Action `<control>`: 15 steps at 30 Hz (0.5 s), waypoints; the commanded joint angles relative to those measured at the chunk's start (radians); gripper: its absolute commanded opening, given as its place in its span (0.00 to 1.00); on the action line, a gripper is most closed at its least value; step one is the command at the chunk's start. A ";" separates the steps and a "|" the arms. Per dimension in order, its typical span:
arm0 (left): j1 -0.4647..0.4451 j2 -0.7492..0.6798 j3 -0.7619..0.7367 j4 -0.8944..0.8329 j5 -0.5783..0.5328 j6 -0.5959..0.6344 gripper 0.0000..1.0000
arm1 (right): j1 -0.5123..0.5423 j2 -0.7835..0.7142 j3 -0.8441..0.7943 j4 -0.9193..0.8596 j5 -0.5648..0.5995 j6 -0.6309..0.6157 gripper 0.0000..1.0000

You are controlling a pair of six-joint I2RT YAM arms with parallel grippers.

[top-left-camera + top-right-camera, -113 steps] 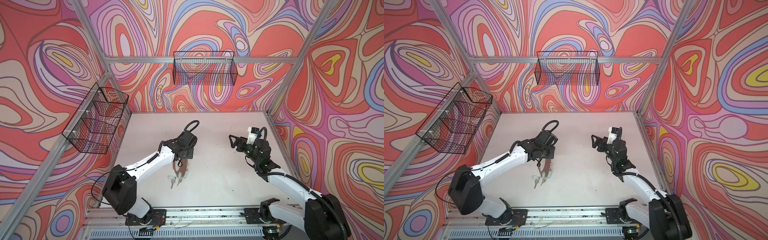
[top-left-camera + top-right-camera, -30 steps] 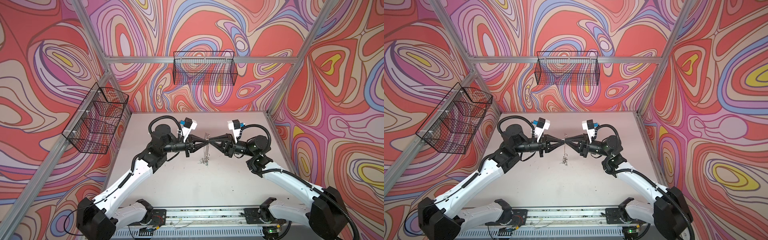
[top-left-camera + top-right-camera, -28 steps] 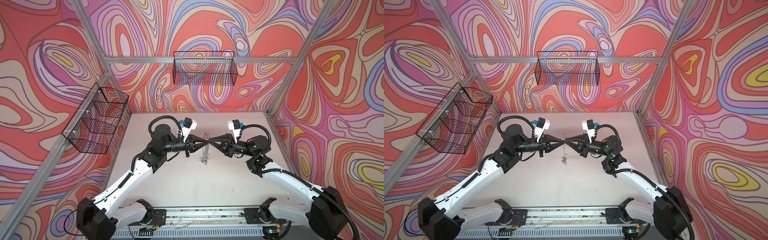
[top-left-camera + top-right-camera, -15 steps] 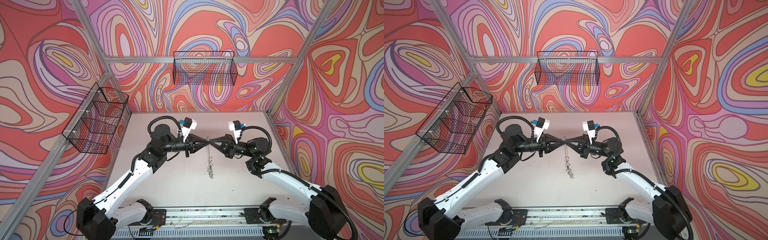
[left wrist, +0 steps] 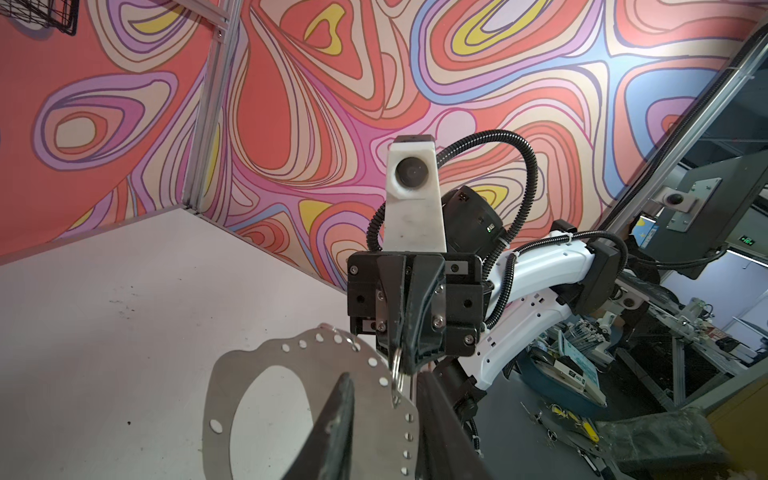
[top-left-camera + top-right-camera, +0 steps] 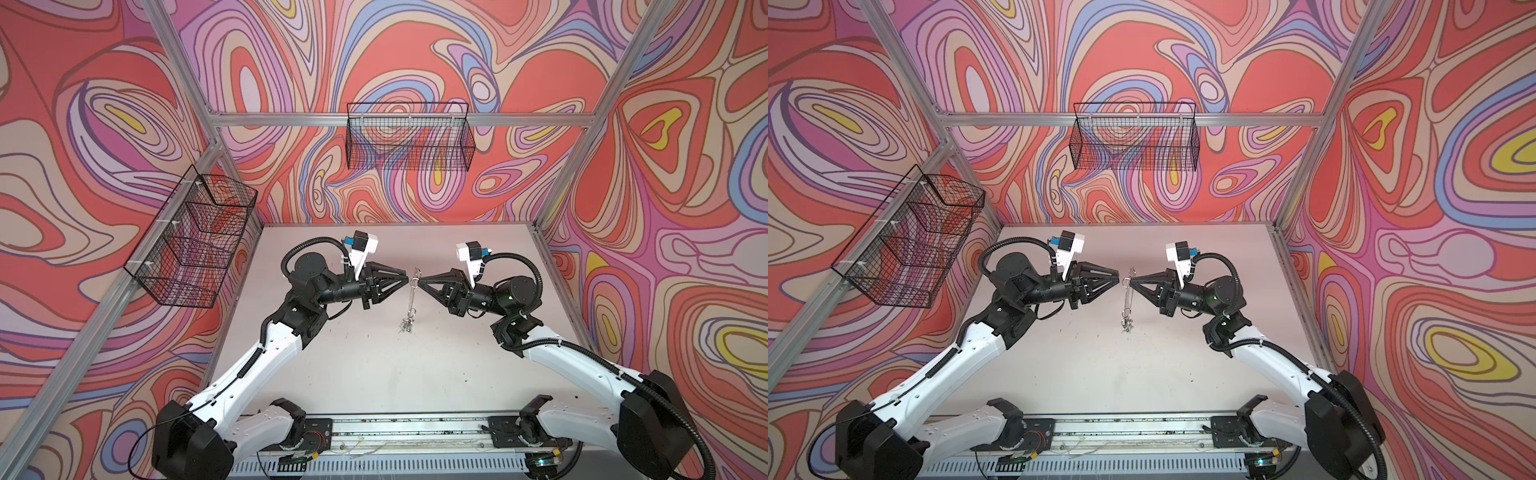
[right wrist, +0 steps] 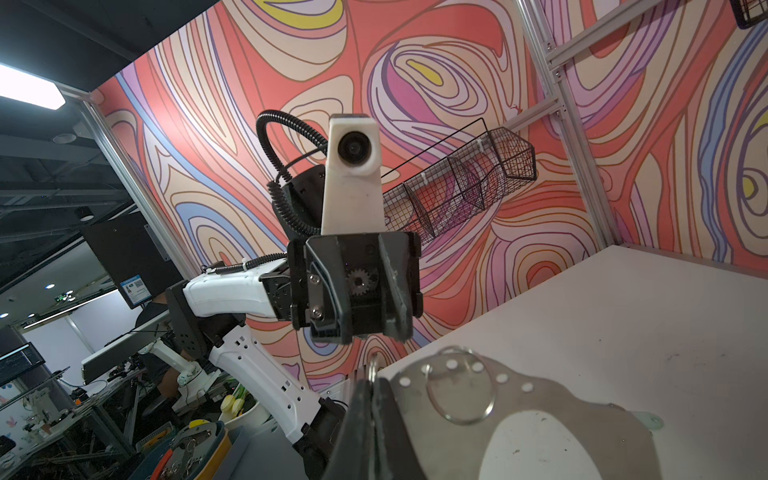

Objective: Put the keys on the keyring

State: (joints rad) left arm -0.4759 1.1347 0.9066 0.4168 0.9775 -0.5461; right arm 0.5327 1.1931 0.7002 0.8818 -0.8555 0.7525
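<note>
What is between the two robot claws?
The keyring, hanging from the shut right gripper, keys dangling below it, apart from the open left gripper. Both top views show it.

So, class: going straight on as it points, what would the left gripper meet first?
Most likely the keyring, hanging just ahead of the left gripper and pinched by the right gripper beyond.

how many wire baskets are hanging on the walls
2. One long wire basket hangs on the back wall; one divided wire basket hangs on the left wall. None appears hidden.
</note>
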 commanded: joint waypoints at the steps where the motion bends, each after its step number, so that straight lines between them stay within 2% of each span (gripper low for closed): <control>1: 0.002 0.021 -0.006 0.092 0.053 -0.053 0.30 | 0.006 -0.021 -0.004 0.027 0.016 0.003 0.00; 15: -0.047 0.055 0.012 0.085 0.092 -0.038 0.23 | 0.006 -0.029 -0.006 0.021 0.026 -0.002 0.00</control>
State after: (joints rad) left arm -0.5148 1.1851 0.9066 0.4683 1.0401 -0.5842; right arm 0.5327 1.1904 0.7002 0.8787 -0.8513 0.7521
